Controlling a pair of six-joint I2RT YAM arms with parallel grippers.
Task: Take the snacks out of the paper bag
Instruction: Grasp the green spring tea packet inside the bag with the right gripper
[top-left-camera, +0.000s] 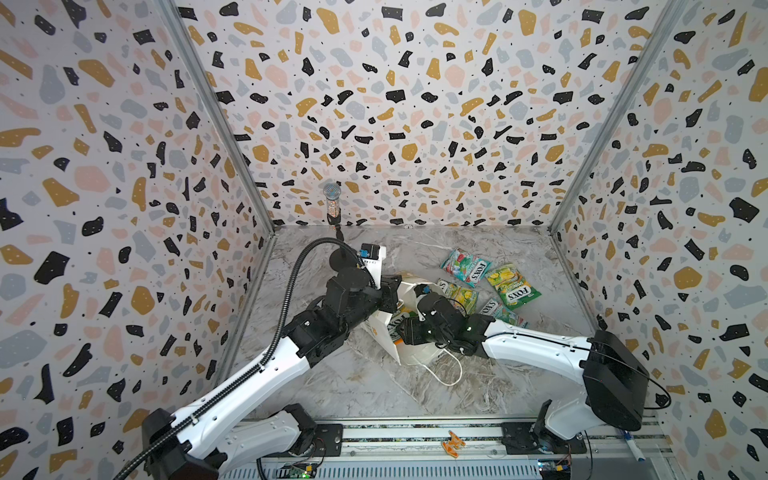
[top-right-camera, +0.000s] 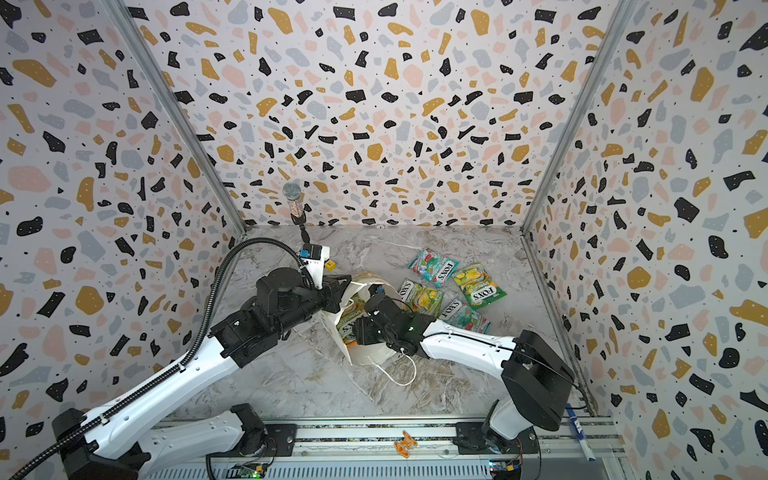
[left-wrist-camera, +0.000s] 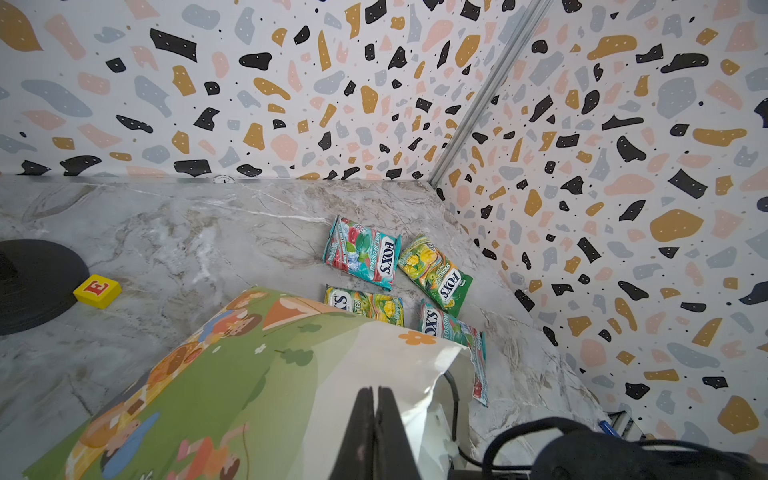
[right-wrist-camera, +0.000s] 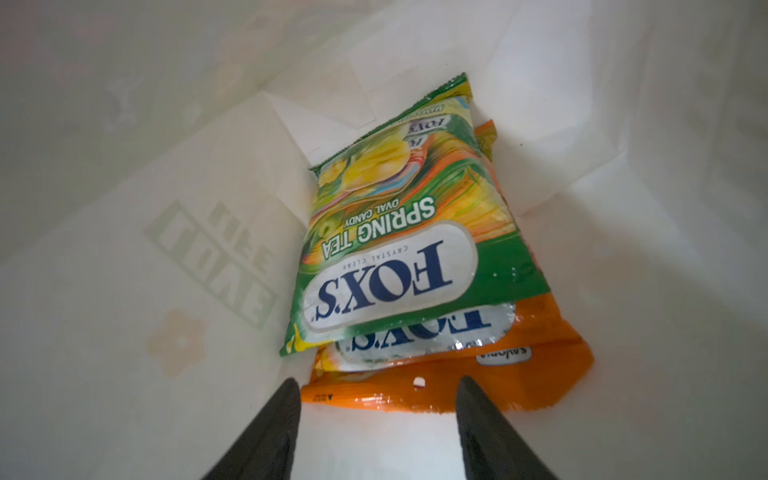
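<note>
Extraction step. Left jaws pinch paper bag (left-wrist-camera: 266, 374) rim; right jaws spread inside. Next: grip orange packet (right-wrist-camera: 540, 374), withdraw toward two o'clock.

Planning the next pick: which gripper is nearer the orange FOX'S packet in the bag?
Right. The right gripper is inside the paper bag, open jaws just short of the orange FOX'S packet. The left gripper is outside, pinched shut on the bag's rim.

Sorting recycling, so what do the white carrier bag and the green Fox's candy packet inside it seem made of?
White carrier bag: matte paper, probably; sharp folds, print showing through.
Green Fox's candy packet: glossy plastic film, apparently; bright glare, serrated edge.
</note>
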